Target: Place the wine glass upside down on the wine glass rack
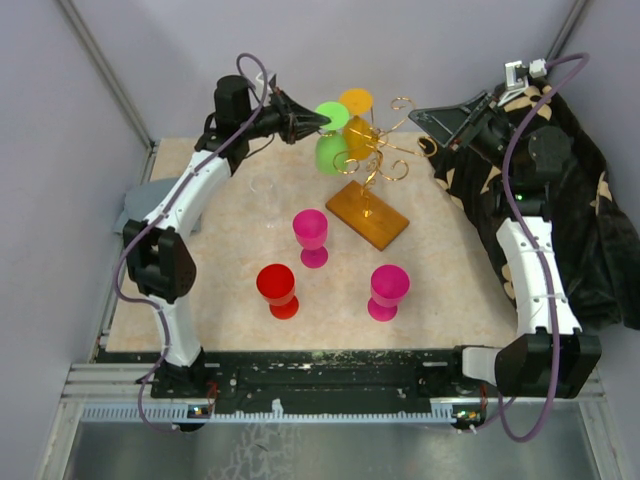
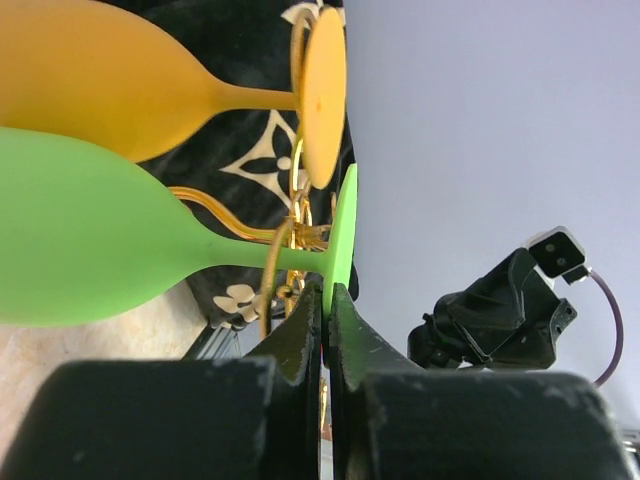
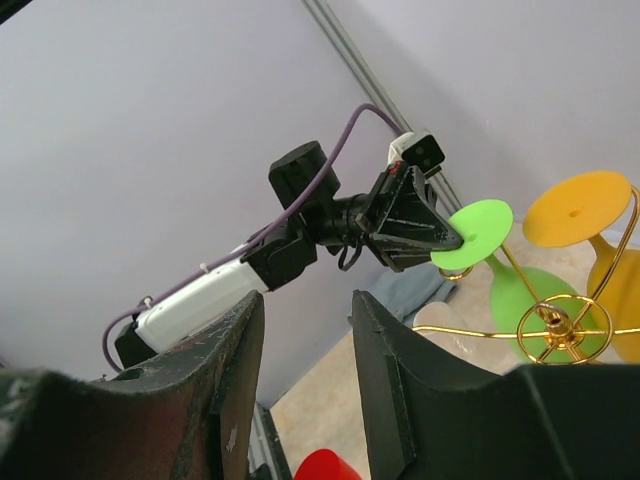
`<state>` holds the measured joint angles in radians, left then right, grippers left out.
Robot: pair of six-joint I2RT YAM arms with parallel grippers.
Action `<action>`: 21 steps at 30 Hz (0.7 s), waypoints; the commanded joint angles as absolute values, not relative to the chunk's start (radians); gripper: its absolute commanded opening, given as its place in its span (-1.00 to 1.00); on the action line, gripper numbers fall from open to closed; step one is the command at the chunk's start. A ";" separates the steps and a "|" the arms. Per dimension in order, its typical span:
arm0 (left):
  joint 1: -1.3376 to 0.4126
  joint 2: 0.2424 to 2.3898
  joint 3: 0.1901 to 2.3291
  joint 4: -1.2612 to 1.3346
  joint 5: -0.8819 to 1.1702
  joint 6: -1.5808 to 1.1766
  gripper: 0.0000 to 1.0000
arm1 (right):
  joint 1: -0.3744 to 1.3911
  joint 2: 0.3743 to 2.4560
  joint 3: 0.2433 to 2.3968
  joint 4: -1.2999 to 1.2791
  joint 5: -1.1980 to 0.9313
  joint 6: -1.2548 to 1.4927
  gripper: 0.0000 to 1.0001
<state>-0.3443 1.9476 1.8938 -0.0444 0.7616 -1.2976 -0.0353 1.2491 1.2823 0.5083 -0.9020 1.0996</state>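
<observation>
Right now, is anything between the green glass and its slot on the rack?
Nothing visible does. The left hand grips the green glass by its foot, and its stem already runs through a loop of the rack. The orange glass hangs close beside it, not in its path.

Matt, smooth, opaque green wine glass (image 2: 90, 250), looks plastic/silicone; orange glass (image 2: 100, 80) same finish. Wine glass rack (image 1: 378, 158): thin gold wire, shiny metal. Its base (image 1: 366, 214): orange-brown wood, opaque. Left pincer (image 2: 327, 295): black plastic, matt, scuffed w/ pale flecks. Tabletop (image 1: 440, 290): beige, speckled, stone-look, matt. Cloth (image 1: 590, 230): black fabric, cream print.
</observation>
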 commanded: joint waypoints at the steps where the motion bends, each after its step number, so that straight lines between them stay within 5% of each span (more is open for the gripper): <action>1: -0.314 1.903 1.873 0.000 0.752 -1.307 -1.00 | -0.035 1.215 1.277 0.551 -0.890 1.090 -0.18; 21: -0.310 1.786 1.698 0.037 0.777 -1.273 -1.00 | -0.035 1.217 1.257 0.574 -0.888 1.111 -0.18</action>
